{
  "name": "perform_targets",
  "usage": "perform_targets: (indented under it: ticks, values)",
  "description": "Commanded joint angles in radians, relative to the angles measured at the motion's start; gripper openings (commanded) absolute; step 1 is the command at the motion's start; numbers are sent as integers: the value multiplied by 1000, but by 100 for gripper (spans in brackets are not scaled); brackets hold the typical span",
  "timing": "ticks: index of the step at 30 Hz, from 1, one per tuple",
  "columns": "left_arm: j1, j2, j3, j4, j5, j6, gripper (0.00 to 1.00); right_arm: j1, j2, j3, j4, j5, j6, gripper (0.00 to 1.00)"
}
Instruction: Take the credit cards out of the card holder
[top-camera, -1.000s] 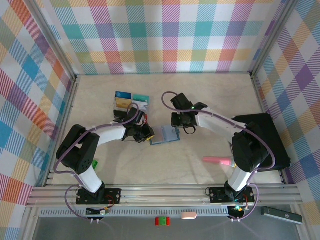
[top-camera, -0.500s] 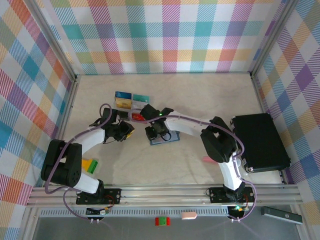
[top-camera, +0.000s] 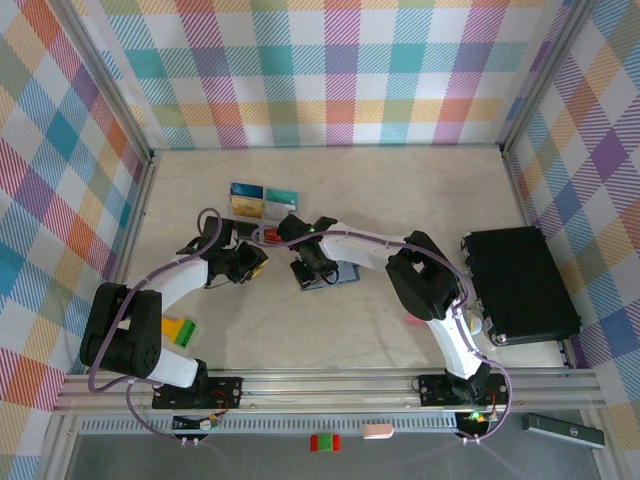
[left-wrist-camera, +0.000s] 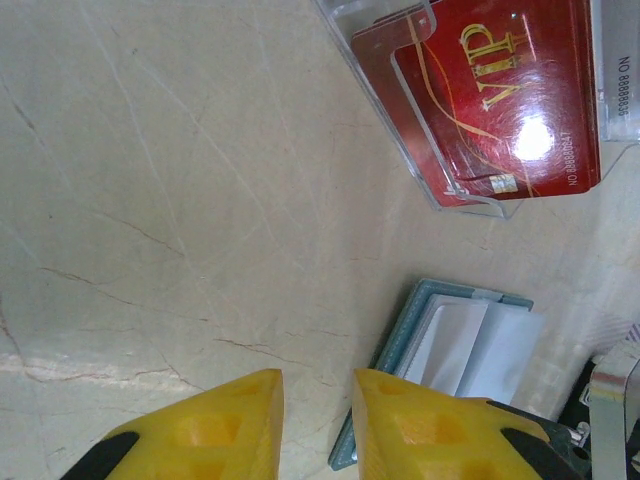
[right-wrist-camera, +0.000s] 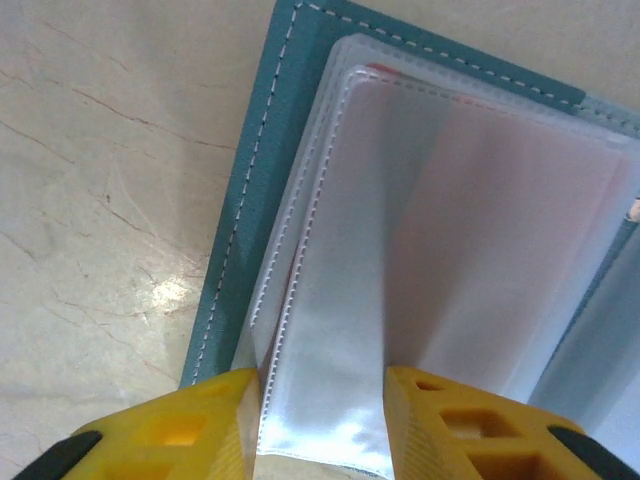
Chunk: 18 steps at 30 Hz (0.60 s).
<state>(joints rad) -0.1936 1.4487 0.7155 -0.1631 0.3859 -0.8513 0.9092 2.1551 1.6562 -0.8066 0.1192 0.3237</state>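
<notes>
Up top first: finds the card holder (top-camera: 332, 279) near the middle of the desk (top-camera: 400, 200), with the right gripper (top-camera: 310, 262) down on its left edge, likely to steady it and work a page open. Spots the cards (top-camera: 262, 198) already out, lined up toward the far left corner, and a red card (top-camera: 270, 236) just in front of them. Places the left gripper (top-camera: 255, 264) beside that red card, apart from the holder.

Over to the left wrist: shows jaws narrow with nothing between them, above bare desk, seemingly free for the next card.

Right wrist now: catches the fingers (right-wrist-camera: 200, 430) flanking a clear sleeve (right-wrist-camera: 330, 380), half-closed. Cannot tell whether actually gripping. Hints at a pinkish card still inside.
</notes>
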Motion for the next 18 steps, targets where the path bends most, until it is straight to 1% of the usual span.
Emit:
perform_targets:
  ticks: [1, 4, 6, 15, 18]
  values:
    - [11, -12, -8, -23, 24, 3, 25, -11, 24, -21, -12, -55, -4, 35]
    - [10, -14, -8, -27, 24, 6, 25, -25, 17, -42, 12, -97, 5, 32]
    - [10, -16, -8, -28, 24, 8, 25, -30, 17, -47, 18, -103, 9, 31]
    - [11, -17, -2, -29, 38, 11, 25, -35, -7, -47, 26, -78, 24, 14]
    - [9, -20, -1, -30, 42, 11, 25, -35, -40, -52, 40, -45, 43, 13]
